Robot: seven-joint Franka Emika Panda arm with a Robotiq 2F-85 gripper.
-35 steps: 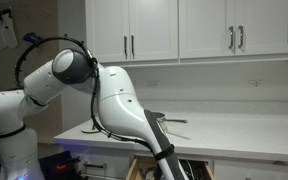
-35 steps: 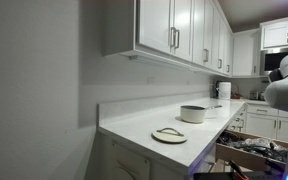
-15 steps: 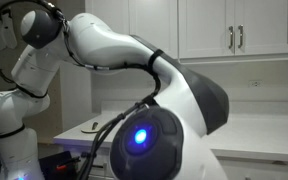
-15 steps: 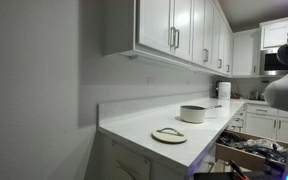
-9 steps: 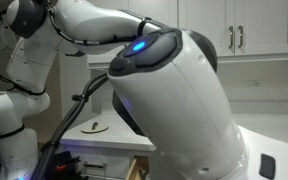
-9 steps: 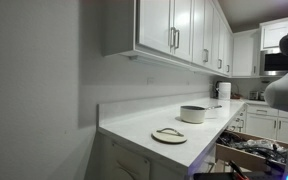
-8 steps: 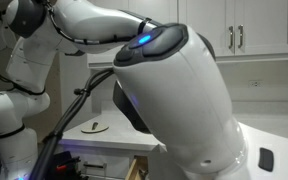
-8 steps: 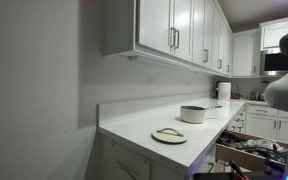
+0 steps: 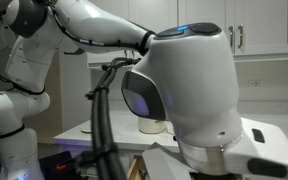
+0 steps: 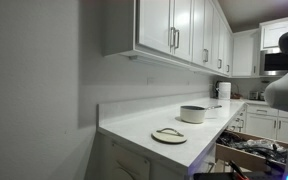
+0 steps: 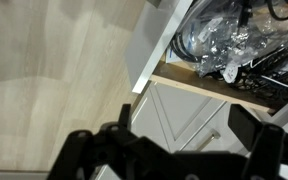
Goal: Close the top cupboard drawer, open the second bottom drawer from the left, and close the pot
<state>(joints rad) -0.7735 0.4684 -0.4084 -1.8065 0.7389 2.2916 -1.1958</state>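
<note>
In the wrist view my gripper (image 11: 182,128) is open with nothing between its dark fingers (image 11: 249,125). It hangs over a lower drawer (image 11: 204,82) that stands pulled out, full of cables and foil bags; the same drawer (image 10: 246,150) shows in an exterior view. Which one from the left it is, I cannot tell. The pot (image 10: 193,113) stands uncovered on the counter, and its round lid (image 10: 169,134) with a loop handle lies apart, nearer the camera. The wall cupboard doors (image 10: 156,25) (image 9: 259,25) all look shut.
My arm (image 9: 179,90) fills most of an exterior view and hides the counter behind it. A white panelled base door (image 11: 174,120) with a silver handle sits under the pulled-out drawer. Light wood floor (image 11: 54,60) lies to the side. The white countertop (image 10: 144,128) ends at a wall.
The arm has swung across the exterior camera, its bulky wrist joint moving to the right. Pot, lid and cupboards are unmoved. The gripper stays open.
</note>
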